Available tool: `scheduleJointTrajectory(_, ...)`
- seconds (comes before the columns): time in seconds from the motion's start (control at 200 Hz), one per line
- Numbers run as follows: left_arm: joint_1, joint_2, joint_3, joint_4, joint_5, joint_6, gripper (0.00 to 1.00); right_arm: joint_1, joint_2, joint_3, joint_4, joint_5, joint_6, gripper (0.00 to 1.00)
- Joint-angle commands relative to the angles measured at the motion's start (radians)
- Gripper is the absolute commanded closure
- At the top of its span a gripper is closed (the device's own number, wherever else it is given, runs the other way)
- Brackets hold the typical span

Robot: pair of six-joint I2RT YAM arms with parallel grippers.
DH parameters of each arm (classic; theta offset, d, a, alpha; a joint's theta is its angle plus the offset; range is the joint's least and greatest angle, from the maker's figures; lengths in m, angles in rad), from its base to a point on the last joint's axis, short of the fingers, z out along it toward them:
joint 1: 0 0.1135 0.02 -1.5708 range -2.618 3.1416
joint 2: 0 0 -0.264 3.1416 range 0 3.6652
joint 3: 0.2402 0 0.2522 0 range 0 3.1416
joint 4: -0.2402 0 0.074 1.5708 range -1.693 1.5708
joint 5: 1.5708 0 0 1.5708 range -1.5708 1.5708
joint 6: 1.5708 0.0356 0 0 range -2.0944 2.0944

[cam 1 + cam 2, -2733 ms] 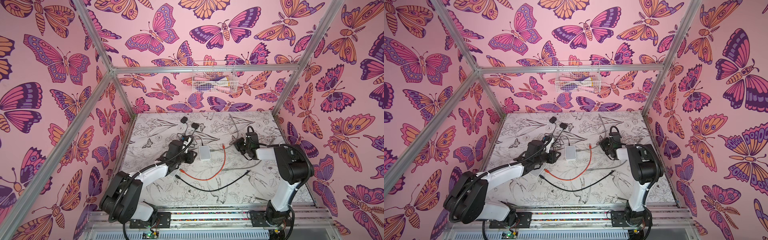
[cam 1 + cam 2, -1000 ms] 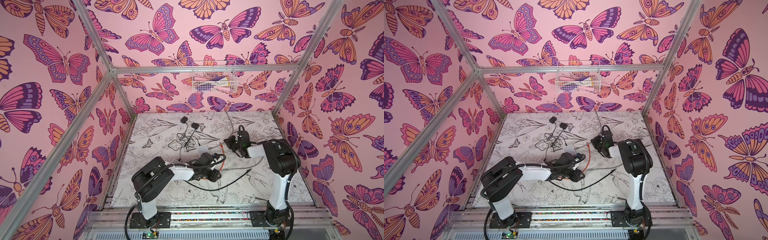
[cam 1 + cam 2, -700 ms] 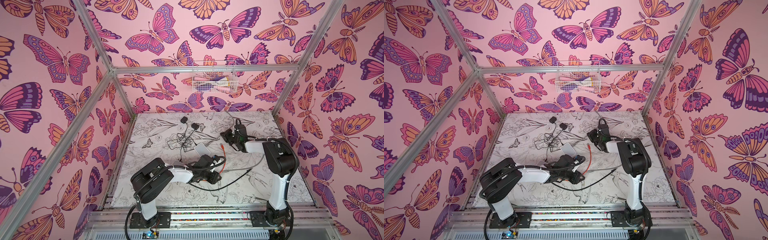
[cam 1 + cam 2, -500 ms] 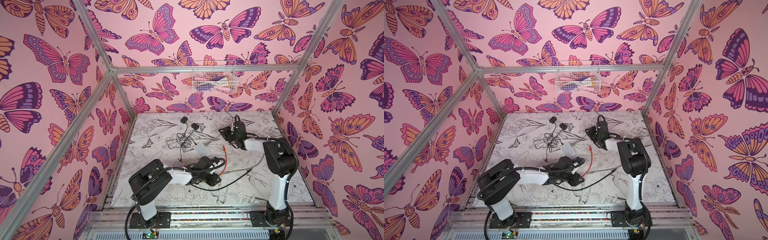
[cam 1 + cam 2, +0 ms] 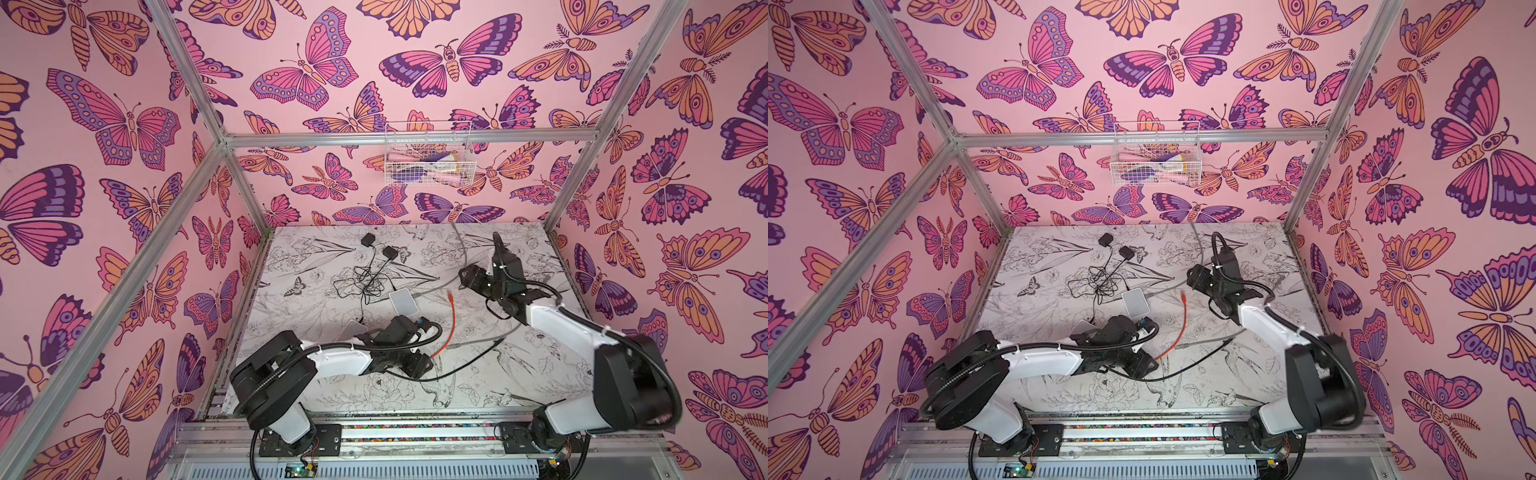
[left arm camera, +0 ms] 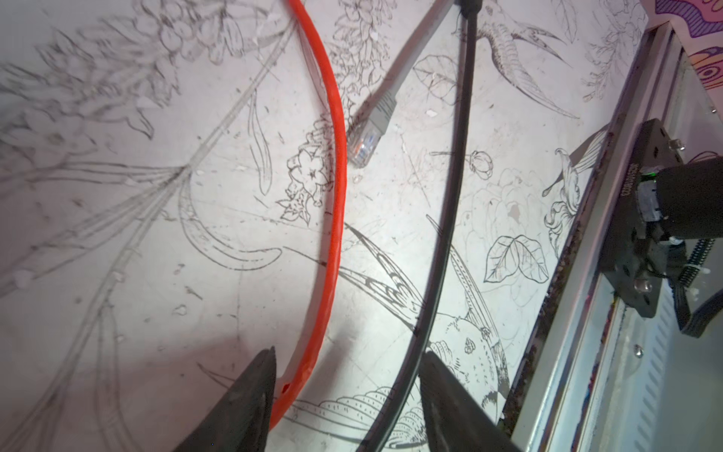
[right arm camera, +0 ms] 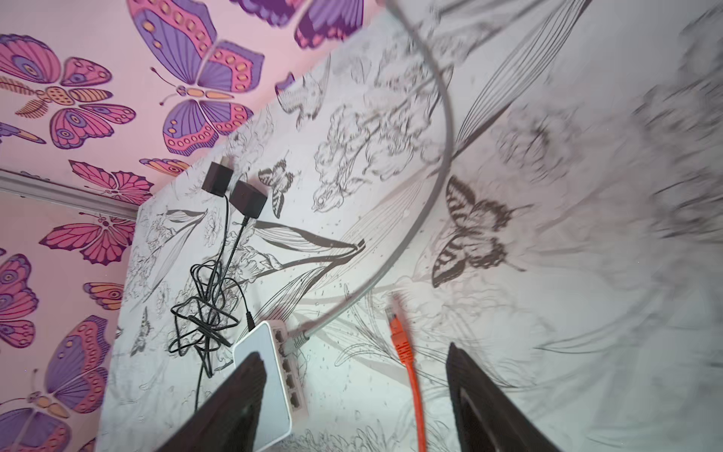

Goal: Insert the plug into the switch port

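Observation:
The white switch [image 5: 403, 301] [image 5: 1135, 307] [image 7: 260, 371] lies mid-table with its row of ports facing right. A grey plug [image 7: 295, 339] on a long grey cable [image 5: 451, 279] has its nose in a port near the row's far end. An orange plug [image 7: 399, 332] [image 5: 450, 296] [image 5: 1182, 296] lies loose on the table beside it. My right gripper [image 7: 352, 349] [image 5: 467, 276] [image 5: 1194, 276] hangs open just right of the switch, holding nothing. My left gripper [image 6: 349, 352] [image 5: 419, 365] [image 5: 1144, 365] is open low over the table, with the orange cable [image 6: 332, 195] and a black cable [image 6: 450, 195] running between its fingers.
A second grey plug [image 6: 369, 133] lies free near the orange cable. Two black adapters [image 5: 368, 240] with tangled leads [image 5: 365, 282] sit behind the switch. A pale flat device [image 5: 351, 330] is partly hidden by the left arm. A wire basket [image 5: 428, 162] hangs on the back wall.
My right gripper has gone from shut to open and pulled back a little from the switch. The left gripper's jaws have widened. The left arm has moved across and lower.

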Motion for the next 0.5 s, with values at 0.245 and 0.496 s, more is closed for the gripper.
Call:
scheduleJointTrajectory(0.245, -0.063, 0.117, 0.335, -0.173, 0.006, 0.227, 0.39, 0.007, -0.406, -0.203, -0.155, 0.155, -0.138, 0.22)
scheduleJointTrajectory(0.496, -0.088, 0.332, 0.541, -0.252, 0.048, 0.285, 0.41, 0.006, -0.514, -0.211, -0.210, 0.112, -0.195, 0.23)
